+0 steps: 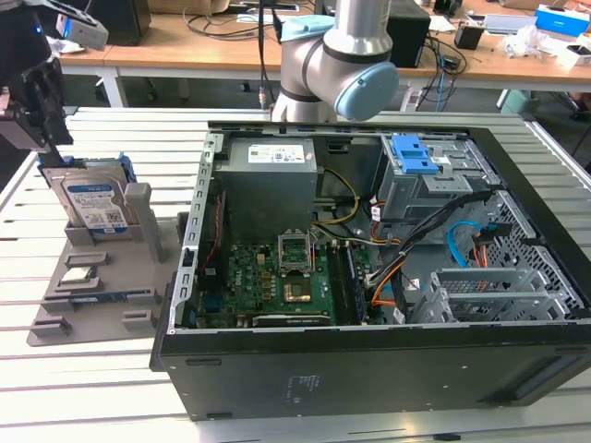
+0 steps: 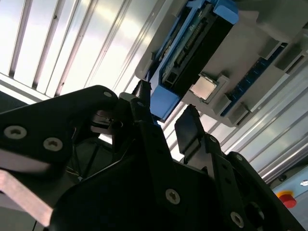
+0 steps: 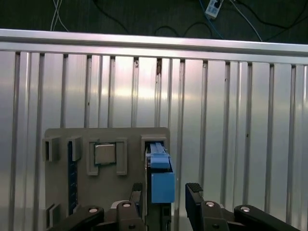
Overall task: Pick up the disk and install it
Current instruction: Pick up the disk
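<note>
1. We see the gripper (image 1: 51, 129) at the exterior view's left, just above the disk (image 1: 92, 198), with its 2 fingers spread apart and gripping nothing.
2. The disk stands on its edge in a slot of a grey fixture (image 1: 46, 325), with its white-and-blue label facing outward. It is outside the open computer case (image 1: 369, 369), on the exterior view's left of it.
3. In both wrist views the gripper (image 3: 166, 192) (image 2: 166, 118) straddles the disk (image 3: 161, 180) (image 2: 197, 43): the blue carrier's upper end lies in the gap between the black fingers (image 3: 195, 195).
4. We see a clear gap between the carrier and 1 finger. We cannot tell whether the other finger touches it.
5. A small square processor chip (image 1: 78, 274) (image 3: 104, 154) (image 2: 204, 88) lies flat in a pocket of the fixture (image 3: 60, 185), just beside the disk's slot.
6. The fixture and the case rest on a slatted metal table (image 1: 92, 397) (image 3: 231, 120).
7. Inside the case, a blue latch (image 1: 415, 153) sits on the drive cage, well apart from the disk.
8. The arm (image 1: 342, 55) rises behind the case.
</note>
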`<state>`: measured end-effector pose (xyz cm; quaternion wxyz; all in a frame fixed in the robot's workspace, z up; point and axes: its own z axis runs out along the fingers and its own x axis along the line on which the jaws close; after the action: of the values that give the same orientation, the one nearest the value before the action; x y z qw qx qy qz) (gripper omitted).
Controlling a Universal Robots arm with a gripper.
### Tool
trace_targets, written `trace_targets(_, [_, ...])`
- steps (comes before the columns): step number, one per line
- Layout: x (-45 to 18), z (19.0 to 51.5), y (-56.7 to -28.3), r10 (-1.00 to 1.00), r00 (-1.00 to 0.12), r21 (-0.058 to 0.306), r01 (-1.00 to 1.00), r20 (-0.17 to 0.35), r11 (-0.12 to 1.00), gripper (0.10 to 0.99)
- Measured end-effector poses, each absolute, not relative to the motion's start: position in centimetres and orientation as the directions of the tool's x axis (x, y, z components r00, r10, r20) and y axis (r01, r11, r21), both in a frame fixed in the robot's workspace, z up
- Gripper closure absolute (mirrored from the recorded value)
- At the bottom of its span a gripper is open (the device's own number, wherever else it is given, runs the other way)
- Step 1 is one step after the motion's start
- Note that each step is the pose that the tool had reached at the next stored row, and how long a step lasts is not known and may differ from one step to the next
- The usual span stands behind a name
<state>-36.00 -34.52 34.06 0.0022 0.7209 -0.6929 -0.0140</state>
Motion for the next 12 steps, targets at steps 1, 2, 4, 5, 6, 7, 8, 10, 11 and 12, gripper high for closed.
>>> trace_targets(1, [-36.0, 33.7, -34.6, -0.999, 0.039, 0.023, -0.999, -0.017, -0.040, 0.604])
trace_targets(2, [-35.8, 33.3, -34.6, -0.999, 0.039, 0.023, -0.999, -0.017, -0.040, 0.604])
trace_targets(4, [-35.5, 32.7, -34.6, -0.999, 0.039, 0.023, -0.999, -0.015, -0.040, 0.604])
trace_targets(5, [-35.3, 32.5, -34.6, -0.999, 0.039, 0.023, -0.999, -0.015, -0.040, 0.604])
trace_targets(6, [-35.2, 32.3, -34.6, -0.999, 0.039, 0.023, -0.999, -0.014, -0.040, 0.604])
trace_targets(7, [-35.2, 32.1, -34.6, -0.999, 0.039, 0.023, -0.999, -0.014, -0.040, 0.604])
trace_targets(8, [-35.1, 31.7, -34.6, -0.999, 0.039, 0.023, -0.999, -0.014, -0.040, 0.604])
trace_targets(10, [-35.0, 31.3, -34.6, -0.999, 0.039, 0.023, -0.999, -0.014, -0.040, 0.604])
trace_targets(11, [-34.9, 31.0, -34.6, -0.999, 0.039, 0.023, -0.999, -0.014, -0.040, 0.604])
trace_targets(12, [-34.8, 30.6, -34.6, -0.999, 0.039, 0.023, -0.999, -0.014, -0.040, 0.604])
